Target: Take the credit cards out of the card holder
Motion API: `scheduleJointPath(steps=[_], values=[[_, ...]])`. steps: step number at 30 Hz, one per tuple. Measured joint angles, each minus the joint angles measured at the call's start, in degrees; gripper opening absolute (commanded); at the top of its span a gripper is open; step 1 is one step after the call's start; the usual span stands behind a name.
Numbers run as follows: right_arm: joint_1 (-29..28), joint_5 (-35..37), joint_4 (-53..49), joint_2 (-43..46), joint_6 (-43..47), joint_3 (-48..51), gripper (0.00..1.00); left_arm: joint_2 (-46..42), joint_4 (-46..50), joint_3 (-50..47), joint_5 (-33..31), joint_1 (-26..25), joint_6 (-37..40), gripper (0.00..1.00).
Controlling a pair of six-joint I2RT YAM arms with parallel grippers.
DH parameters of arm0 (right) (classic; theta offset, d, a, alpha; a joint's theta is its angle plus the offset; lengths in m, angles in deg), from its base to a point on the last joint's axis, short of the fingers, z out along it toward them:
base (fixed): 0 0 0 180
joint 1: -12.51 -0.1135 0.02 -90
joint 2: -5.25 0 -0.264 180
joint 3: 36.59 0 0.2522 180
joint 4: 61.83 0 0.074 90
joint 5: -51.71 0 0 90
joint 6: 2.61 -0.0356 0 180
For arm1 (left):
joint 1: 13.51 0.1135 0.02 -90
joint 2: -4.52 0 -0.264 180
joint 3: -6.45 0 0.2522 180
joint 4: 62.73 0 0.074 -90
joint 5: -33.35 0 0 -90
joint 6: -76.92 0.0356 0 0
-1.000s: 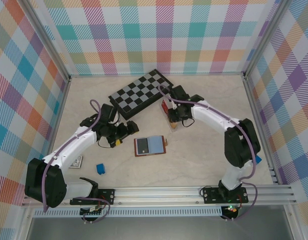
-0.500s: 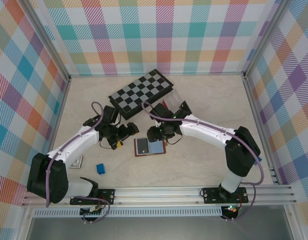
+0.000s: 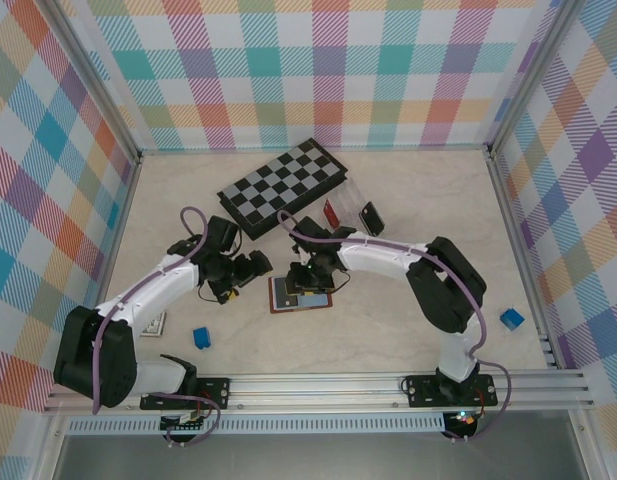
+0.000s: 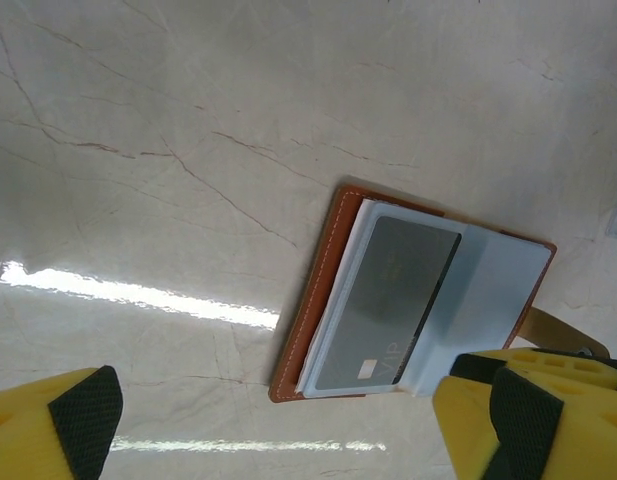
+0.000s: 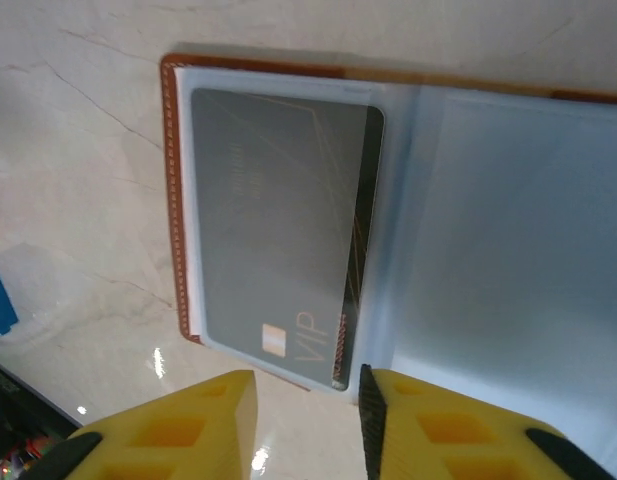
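The card holder [image 3: 300, 294] lies open and flat on the table [image 3: 418, 210], in front of the chessboard [image 3: 281, 187] and between the two arms. Its pale lining faces up, and a grey card [image 5: 278, 230] marked VIP sits in the pocket on the side nearer the left arm. The right gripper [image 5: 308, 380] hangs right over the holder at the card's edge, its yellow fingers a narrow gap apart and pinching nothing. From this angle I cannot tell if the tips touch the lining. The left gripper [image 4: 293, 415] waits just beside the holder's leather edge, its fingers spread wide and empty. A small blue block [image 3: 201, 337] lies well apart, near the left arm's base.
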Motion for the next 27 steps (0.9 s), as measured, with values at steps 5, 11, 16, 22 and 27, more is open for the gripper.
scheduleJointPath(steps=[5, 11, 16, 22, 27], values=[[0.24, -0.39, -0.02, -1.75, -0.5, -0.98, 0.26, -0.02, -4.24, -2.58, 3.52, 0.11, -1.14, 0.79], [0.83, -0.37, -0.2, -2.21, -1.33, -1.25, 0.22, 1.27, -9.51, -3.98, 7.48, 0.11, -2.75, 0.61], [1.49, -0.42, -0.22, -2.91, -1.53, -1.25, 0.19, 3.58, -12.35, -4.44, 9.66, 0.11, -2.97, 0.45], [1.57, -0.81, -0.2, -3.82, -1.55, -1.25, 0.16, 7.34, -15.26, -4.76, 11.87, -0.26, -3.34, 0.3], [1.86, -1.88, -0.15, -4.5, -1.53, -1.46, 0.15, 10.12, -16.72, -4.79, 12.48, -0.57, -3.43, 0.23]])
